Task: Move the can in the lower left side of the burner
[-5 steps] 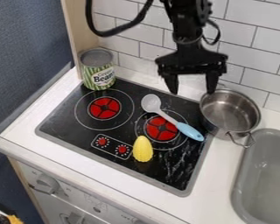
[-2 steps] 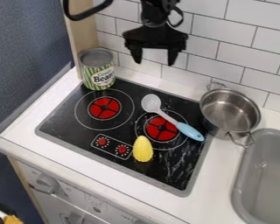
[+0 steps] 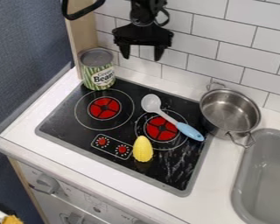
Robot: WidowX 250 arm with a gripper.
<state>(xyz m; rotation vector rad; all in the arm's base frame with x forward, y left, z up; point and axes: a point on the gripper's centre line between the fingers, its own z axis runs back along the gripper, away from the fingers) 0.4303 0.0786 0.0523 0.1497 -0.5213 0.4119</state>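
Up front, the knobs [image 3: 47, 183] are just as they were, and so is the sink [image 3: 243, 192] off to the right of the view. On the stove [image 3: 71, 126], nothing has budged: the corn [image 3: 143, 149] lies beside the controls [image 3: 112, 146], and the spoon [image 3: 150, 103] slants over the right-hand burner [image 3: 155, 132], blue handle toward us. The pot [image 3: 230, 109] holds its place too, at the stove's right edge.

Farther back, here's the can [image 3: 98, 72], still upright at the stove's rear left corner, just behind the left-hand burner [image 3: 104, 108]. No shift there at all!

And now the mover: the gripper [image 3: 142, 58]! A second ago it hung over the stove's back edge near the pot; it has swung left across the view and risen, and since the last frame it has slid a bit farther. Now it's up in front of the tiles [image 3: 204, 48], near the can but not touching, fingers spread apart, nothing between them.
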